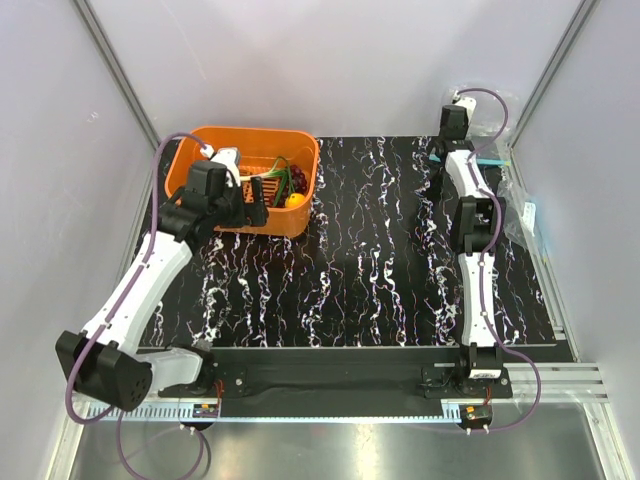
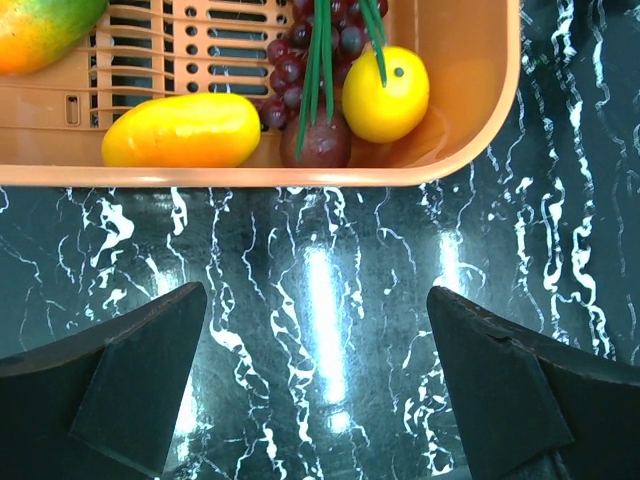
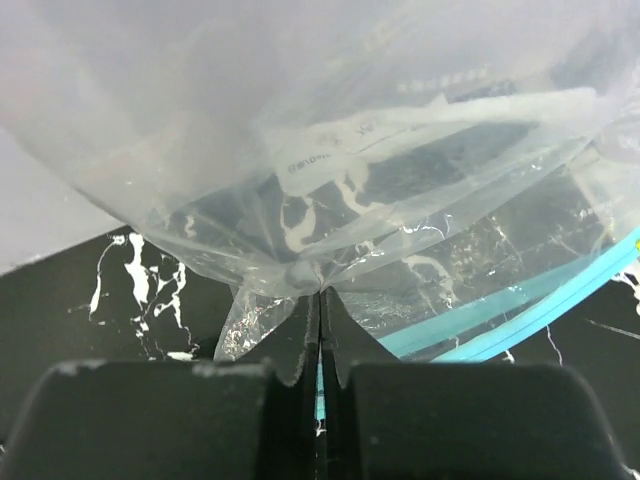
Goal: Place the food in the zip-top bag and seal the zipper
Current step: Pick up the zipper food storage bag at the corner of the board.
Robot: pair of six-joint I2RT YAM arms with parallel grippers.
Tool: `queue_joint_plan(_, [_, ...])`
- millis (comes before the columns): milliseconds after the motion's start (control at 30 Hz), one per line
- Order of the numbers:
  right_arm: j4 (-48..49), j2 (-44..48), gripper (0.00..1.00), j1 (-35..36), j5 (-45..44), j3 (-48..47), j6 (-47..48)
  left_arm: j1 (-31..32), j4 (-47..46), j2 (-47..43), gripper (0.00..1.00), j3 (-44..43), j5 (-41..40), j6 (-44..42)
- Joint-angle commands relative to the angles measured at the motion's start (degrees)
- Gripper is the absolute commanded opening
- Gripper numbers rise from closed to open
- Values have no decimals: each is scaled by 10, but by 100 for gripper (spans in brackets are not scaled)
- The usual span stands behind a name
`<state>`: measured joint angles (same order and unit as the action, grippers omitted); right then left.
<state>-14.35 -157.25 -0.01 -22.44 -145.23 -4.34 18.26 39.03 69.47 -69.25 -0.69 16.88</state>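
We find left gripper [image 2: 315, 300] splayed wide just short of orange basket [image 2: 470, 130] holding lemon [image 2: 385, 95], grapes [image 2: 298, 72], chives [image 2: 320, 60], mango [image 2: 40, 30]; right gripper [image 3: 320, 300] clamps clear zip-top bag [image 3: 350, 130] beside teal zipper [image 3: 520, 312] at far-right edge of table [image 1: 370, 270].

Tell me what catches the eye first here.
The orange basket at the far left of the table stands out, holding a lemon and grapes; the left gripper hangs before it, jaws open. At the far right, the right gripper pinches the clear zip-top bag, jaws shut.
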Motion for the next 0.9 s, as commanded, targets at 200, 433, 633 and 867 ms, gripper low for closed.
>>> queue_joint_plan(200, [58, 192, 0, 30, 14, 154, -36, -3, 5, 59, 99, -102, 21, -22])
queue_joint_plan(433, [-68, 378, 0, 62, 44, 321, -148, -4, 3, 89, 98, -149, 78, 10])
queue_joint_plan(633, [-253, 494, 0, 86, 121, 396, -204, -3, -6, 92, 98, -138, 119, 40])
queue_joint_plan(867, [-423, 571, 0, 111, 288, 461, -322, 13, -10, 124, 98, -149, 138, 27])
